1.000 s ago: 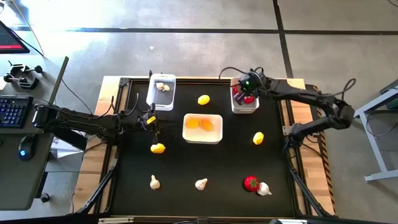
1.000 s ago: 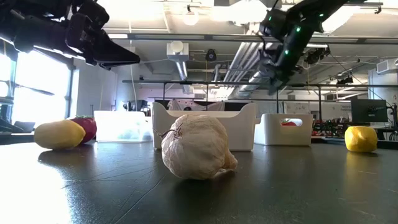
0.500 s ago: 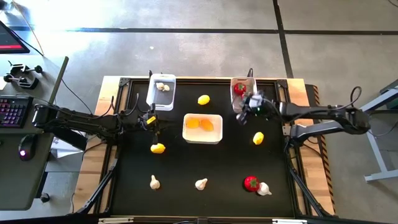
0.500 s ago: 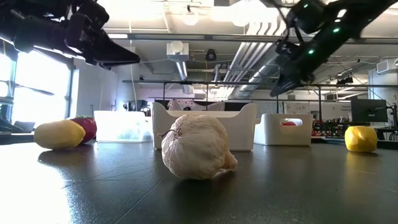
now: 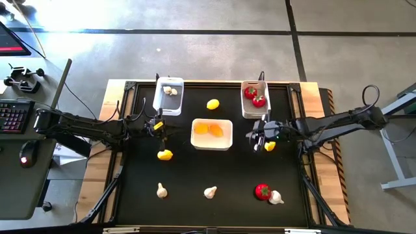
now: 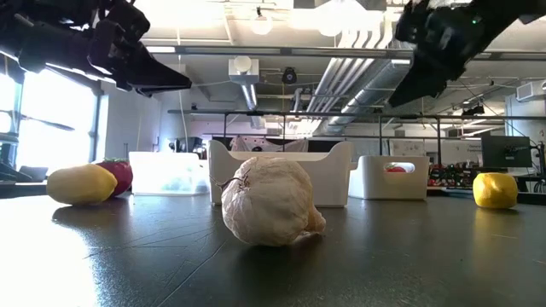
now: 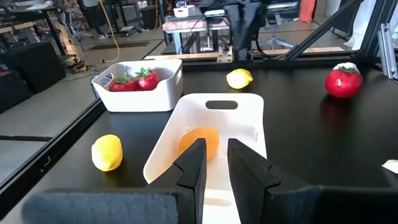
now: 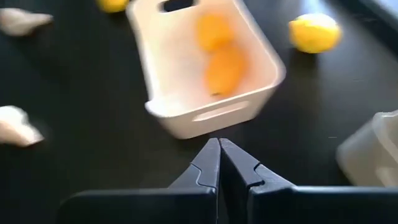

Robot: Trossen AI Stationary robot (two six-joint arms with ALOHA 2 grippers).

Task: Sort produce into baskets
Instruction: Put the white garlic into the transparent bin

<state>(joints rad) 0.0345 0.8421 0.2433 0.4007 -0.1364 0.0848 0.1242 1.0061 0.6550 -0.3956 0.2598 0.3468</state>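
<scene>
Tabletop point(image 5: 188, 172) is carrying everything, so I am working down from it. Three baskets are sitting along its far half: the square basket point(image 5: 212, 134) in the middle with two orange pieces, the narrow left basket point(image 5: 168, 95) with garlic, the narrow right basket point(image 5: 255, 99) with two tomatoes, each kind kept apart. Both narrow baskets are running their long axis from the near edge to the far one. My right end effector point(image 5: 259, 136) is hovering empty with its fingers pressed together, just beside a loose lemon point(image 5: 270, 144), probably my next pick. My left end effector point(image 5: 158, 126) is waiting beside the square basket, fingers narrowly parted, holding nothing. Garlic bulbs point(image 5: 210, 192) are lying near the front edge.
</scene>
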